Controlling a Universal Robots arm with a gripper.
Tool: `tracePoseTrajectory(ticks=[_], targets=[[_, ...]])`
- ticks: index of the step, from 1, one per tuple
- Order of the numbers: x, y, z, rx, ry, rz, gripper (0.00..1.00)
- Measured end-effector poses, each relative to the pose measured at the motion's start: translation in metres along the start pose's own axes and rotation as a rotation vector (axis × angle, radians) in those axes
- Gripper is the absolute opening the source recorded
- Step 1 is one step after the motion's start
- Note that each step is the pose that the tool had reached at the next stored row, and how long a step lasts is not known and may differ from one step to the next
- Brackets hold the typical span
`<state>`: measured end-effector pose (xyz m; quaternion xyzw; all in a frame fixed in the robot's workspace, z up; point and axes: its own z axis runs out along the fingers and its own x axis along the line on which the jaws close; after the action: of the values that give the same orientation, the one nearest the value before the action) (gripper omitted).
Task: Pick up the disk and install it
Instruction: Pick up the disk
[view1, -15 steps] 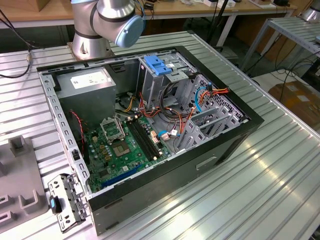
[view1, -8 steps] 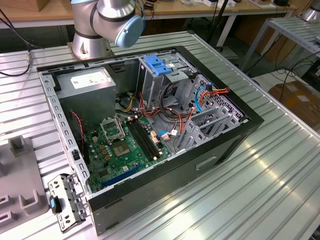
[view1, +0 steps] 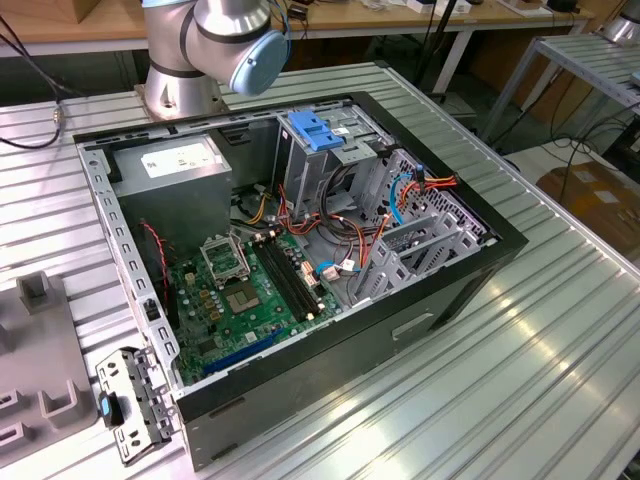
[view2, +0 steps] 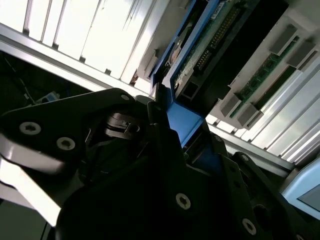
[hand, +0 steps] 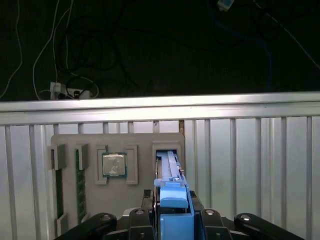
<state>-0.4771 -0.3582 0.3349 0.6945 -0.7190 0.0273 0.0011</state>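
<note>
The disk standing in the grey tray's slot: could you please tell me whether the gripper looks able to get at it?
Probably yes: in the first wrist view the gripper sits around the blue end of the disk, and nothing stands between them in the grey tray.

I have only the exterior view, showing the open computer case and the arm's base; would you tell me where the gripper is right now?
Observer: In the first wrist view the gripper is over the grey parts tray, closed on the disk by its blue carrier.
Operator: Thank you. Is the disk clear of the tray?
Observer: It does not look so; it stands on edge in its slot, beside a processor chip.
</note>
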Motion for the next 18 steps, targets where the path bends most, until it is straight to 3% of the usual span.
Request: tracePoseTrajectory(ticks=[12, 18], targets=[[0.0009, -0.0008, -0.0225, 0.0001, 0.004, -0.001, 0.37], [0.0017, -0.0016, -0.0425, 0.0004, 0.0076, -0.003, 0.37]])
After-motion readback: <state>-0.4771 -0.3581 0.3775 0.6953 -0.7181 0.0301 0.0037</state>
